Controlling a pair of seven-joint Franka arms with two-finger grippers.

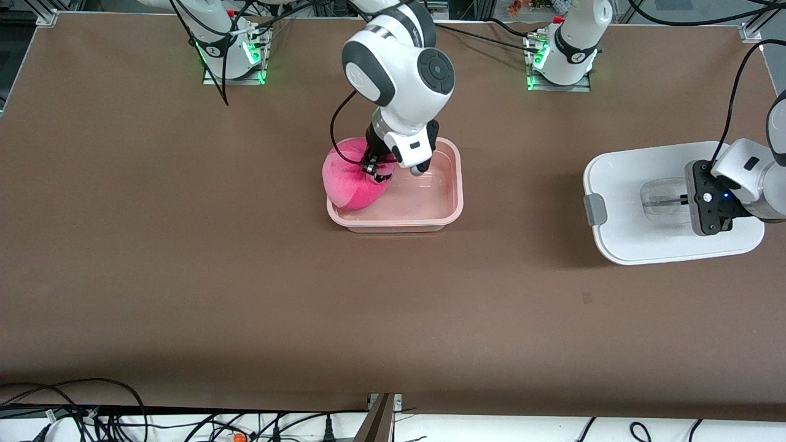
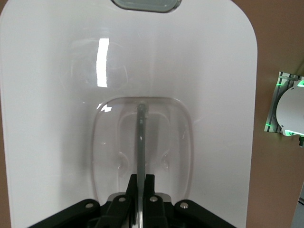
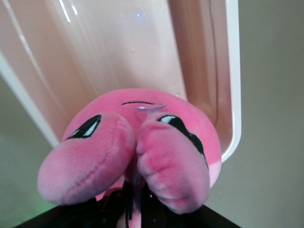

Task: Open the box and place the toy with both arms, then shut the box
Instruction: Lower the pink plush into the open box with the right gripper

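Observation:
The box (image 1: 453, 207), an open pinkish tub, sits at the middle of the table. The pink toy (image 1: 349, 183) bulges over the tub's rim at the end toward the right arm. My right gripper (image 1: 373, 172) is shut on its plush. In the right wrist view the toy (image 3: 142, 128) folds around my right gripper (image 3: 137, 192), with the tub wall (image 3: 232, 95) past it. The white lid (image 1: 638, 184) is apart from the box, at the left arm's end of the table. My left gripper (image 1: 683, 199) is shut on the thin fin of the lid's clear handle (image 2: 141, 137), seen close at the left gripper (image 2: 142, 183).
A grey clip (image 1: 594, 209) sits on the lid's edge that faces the box. The arm bases (image 1: 559, 61) stand along the table edge farthest from the front camera. Cables (image 1: 92, 417) lie past the table's near edge.

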